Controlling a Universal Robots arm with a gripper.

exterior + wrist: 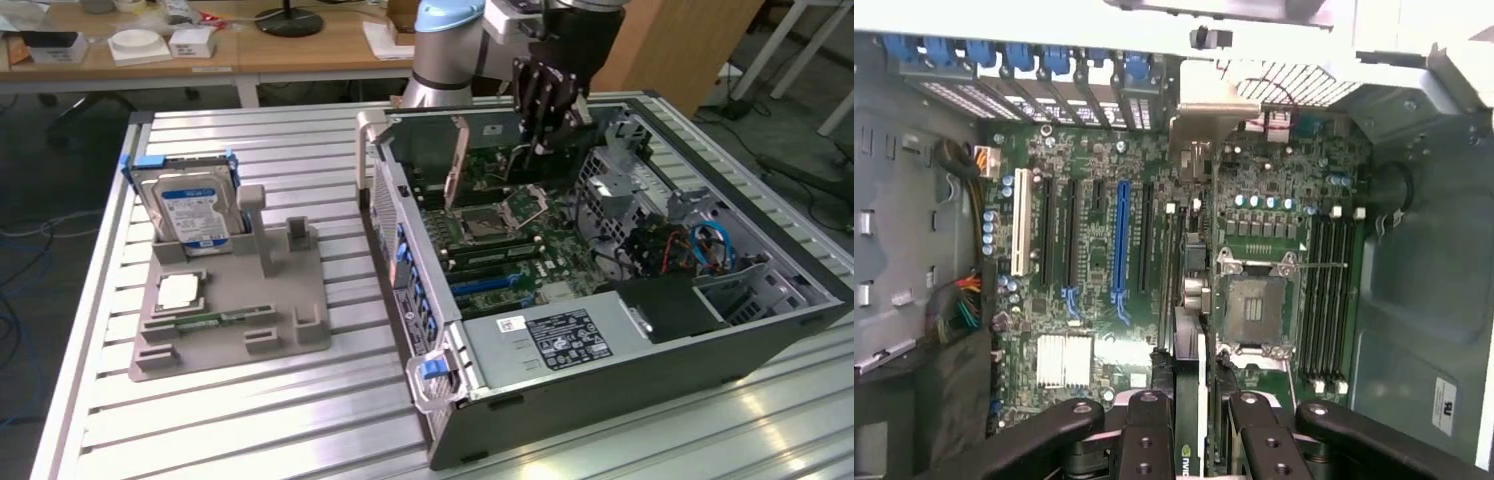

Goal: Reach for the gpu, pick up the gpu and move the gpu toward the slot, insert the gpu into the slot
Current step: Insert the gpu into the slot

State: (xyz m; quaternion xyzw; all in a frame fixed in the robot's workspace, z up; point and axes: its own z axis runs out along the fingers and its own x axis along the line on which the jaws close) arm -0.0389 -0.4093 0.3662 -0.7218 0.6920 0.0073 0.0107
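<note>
Open PC case (601, 410) lying on its side, motherboard (1094, 160) facing up at me. I've got the gpu (1199, 370) pinched edge-on in my gripper (1199, 445), so it's straight below me, not off sideways. Long axis runs parallel to the slots, bracket (1204, 120) toward the rear wall, between the blue slot (1121, 240) and the CPU socket (1254, 310). Can't tell if it's seated.

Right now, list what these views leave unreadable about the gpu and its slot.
Wrist view: gpu is edge-on, hiding its face and the slot beneath.
Wrist view: gripper and the picture edge cut off the gpu's near end.
Exterior view: power supply label text too small.
</note>
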